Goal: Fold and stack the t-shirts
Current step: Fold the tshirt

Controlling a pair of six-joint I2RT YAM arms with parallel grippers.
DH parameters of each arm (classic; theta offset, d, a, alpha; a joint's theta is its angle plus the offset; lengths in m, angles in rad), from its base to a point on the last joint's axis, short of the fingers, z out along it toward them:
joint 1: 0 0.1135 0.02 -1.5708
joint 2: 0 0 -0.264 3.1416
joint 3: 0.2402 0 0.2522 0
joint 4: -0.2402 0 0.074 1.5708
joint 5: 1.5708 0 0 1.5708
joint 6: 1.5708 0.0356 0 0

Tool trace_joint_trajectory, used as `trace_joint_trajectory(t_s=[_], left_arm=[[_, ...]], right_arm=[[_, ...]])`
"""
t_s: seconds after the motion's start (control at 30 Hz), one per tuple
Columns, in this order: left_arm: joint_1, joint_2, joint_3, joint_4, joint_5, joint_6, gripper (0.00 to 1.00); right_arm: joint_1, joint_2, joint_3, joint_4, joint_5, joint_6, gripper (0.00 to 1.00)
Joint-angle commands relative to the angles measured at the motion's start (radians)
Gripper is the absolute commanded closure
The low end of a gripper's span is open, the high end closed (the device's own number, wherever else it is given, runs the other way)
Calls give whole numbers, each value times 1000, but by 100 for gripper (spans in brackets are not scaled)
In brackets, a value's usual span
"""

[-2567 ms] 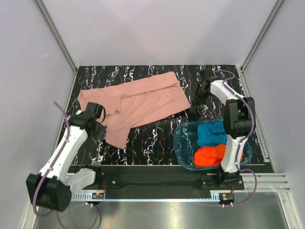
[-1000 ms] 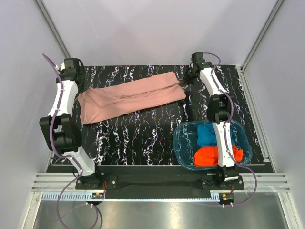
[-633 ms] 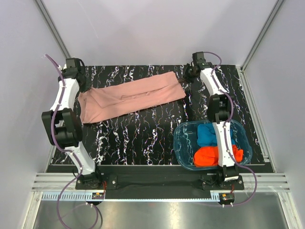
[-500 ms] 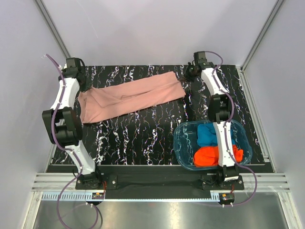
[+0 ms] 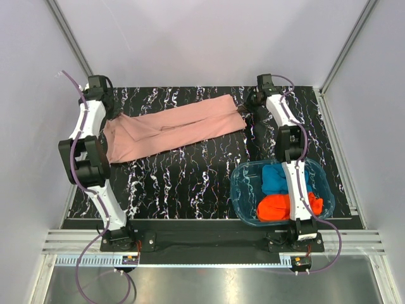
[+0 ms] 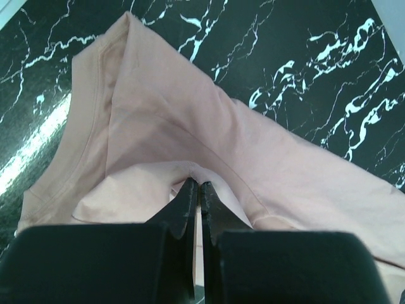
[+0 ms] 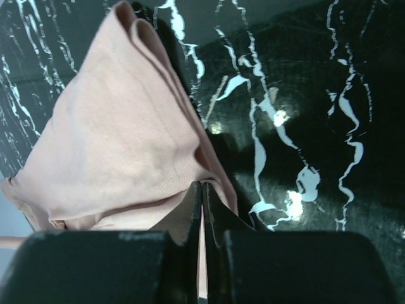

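The dusty-pink t-shirt (image 5: 174, 128) lies folded lengthwise in a long band across the far part of the black marble table (image 5: 202, 177). My left gripper (image 5: 106, 117) is shut on its left end; in the left wrist view (image 6: 198, 184) the pink cloth (image 6: 190, 120) is pinched between the jaws. My right gripper (image 5: 245, 109) is shut on its right end; in the right wrist view (image 7: 202, 184) the cloth (image 7: 120, 139) is held at the tips. The blue t-shirt (image 5: 276, 178) and the orange-red t-shirt (image 5: 276, 206) lie bunched in the tub.
The translucent blue plastic tub (image 5: 243, 196) stands at the near right of the table. White walls and metal frame posts close in the far and side edges. Both arms reach out to the far corners.
Both arms swung out to the far corners, pulling the pink shirt from a spread, rumpled lie into a long folded band. In the last second the band shifted only slightly.
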Motion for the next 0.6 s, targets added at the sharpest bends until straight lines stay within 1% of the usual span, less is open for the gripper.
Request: trace_joint_trajectory(t_s=[0.0,0.23,0.3,0.37,0.4,0.43,0.47,0.5,0.57], left_arm=[[9,26,73,42,-6,9,100],[11,92,130,48,35,9,100],[11,105,140,44,35,3,97],[12,115,145,50,31,-1,88],[12,119,150,50,26,-1,80],[12,126,156,41,13,6,79],[15,129,185,29,5,10,74],[18,135,208,-11,-6,13,68],[18,148,267,-59,-32,39,66]], right_arm=[[-14,9,55,47,-17,23,96],[-14,39,81,77,-28,57,95],[-14,43,81,87,-32,66,94],[-14,47,84,93,-45,72,87],[-13,50,90,92,-46,75,84],[-14,52,98,86,-46,75,82],[-17,53,112,69,-46,74,78],[-17,50,122,55,-48,78,76],[-23,40,142,29,-57,88,70]])
